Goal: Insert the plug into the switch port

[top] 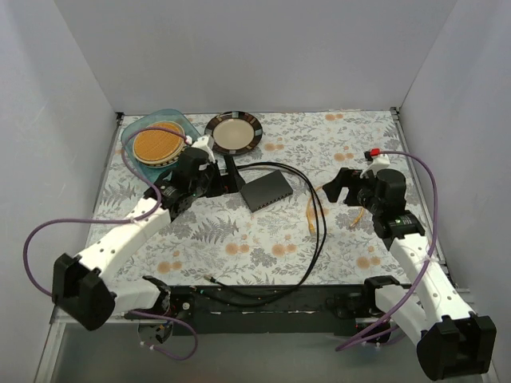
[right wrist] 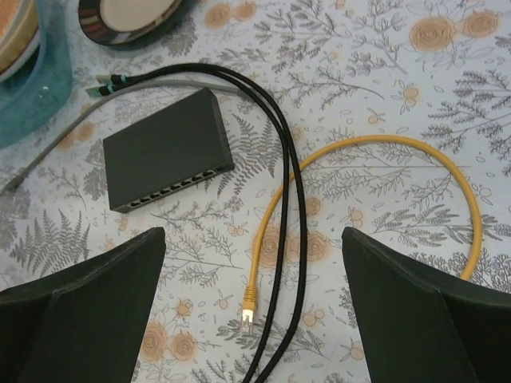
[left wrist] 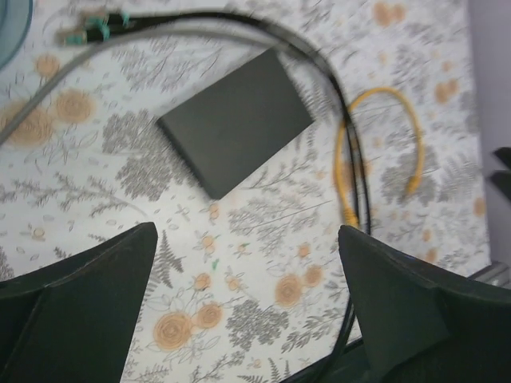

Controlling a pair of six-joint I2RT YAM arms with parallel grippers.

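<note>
The left hand (left wrist: 246, 239) and the right hand (right wrist: 254, 239) both stand wide and hold nothing, poised above the floral counter (top: 239, 247). The plug (right wrist: 247, 317) lies loose on the counter just beside two black cables (right wrist: 286, 159), ending a looped yellow cable (right wrist: 383, 142). The network switch (right wrist: 164, 155) lies left of the plug, apart from it. The switch port (right wrist: 172, 190) sits in the row along the switch's near long edge.

No readable text or labels anywhere.
</note>
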